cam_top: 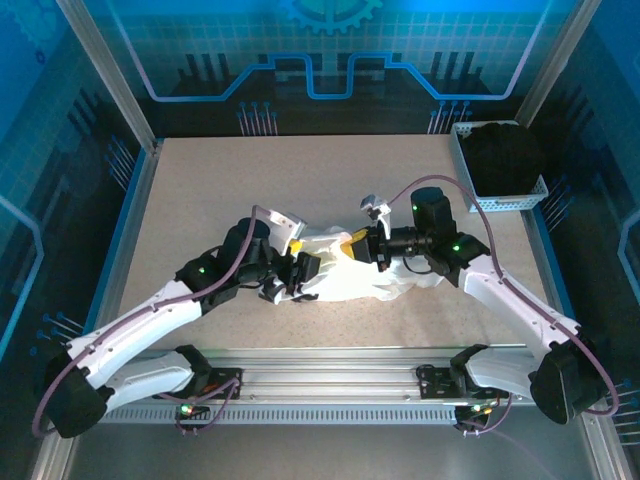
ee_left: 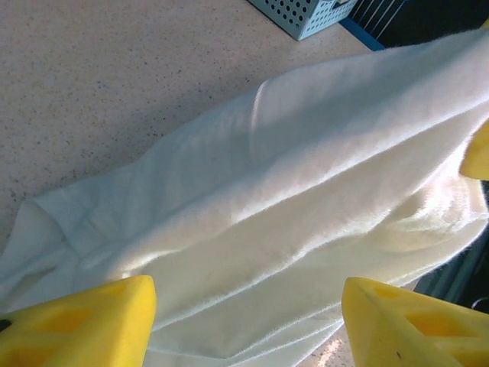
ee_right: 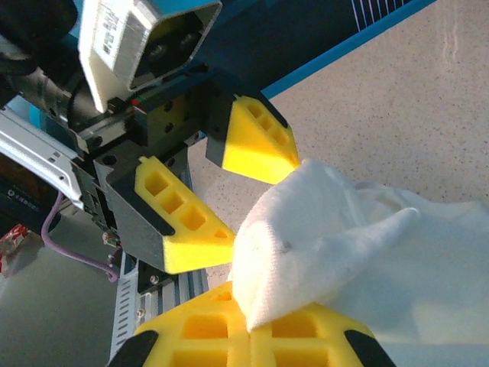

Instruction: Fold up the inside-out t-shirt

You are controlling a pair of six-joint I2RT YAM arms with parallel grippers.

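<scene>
We see the speckled table (cam_top: 200, 200) spread out ahead of both arm bases. The inside-out t-shirt (cam_top: 350, 280) lies on it in a rumpled white heap, near the front edge and about midway between the sides, with both arms reaching in to it from either side. In the left wrist view the shirt (ee_left: 290, 199) runs in long soft folds across the tabletop. In the right wrist view a bunched corner of it (ee_right: 367, 252) is lifted off the surface.

At the far right corner of the table sits a pale blue perforated basket (cam_top: 510, 202), well apart from the shirt, with a black garment (cam_top: 503, 155) piled inside it.

The right gripper (cam_top: 352, 247) sits at the upper middle of the heap. From its own camera we see its yellow fingers (ee_right: 248, 325) clenched together on the raised corner of the shirt.

The left gripper (cam_top: 305, 272) is at the shirt's left end. Its fingers (ee_right: 260, 200) stand spread apart and released, the tip of the cloth reaching into the gap and touching the upper one. In its own view (ee_left: 248, 321) the two yellow fingers frame the folds with nothing pinched between them.
</scene>
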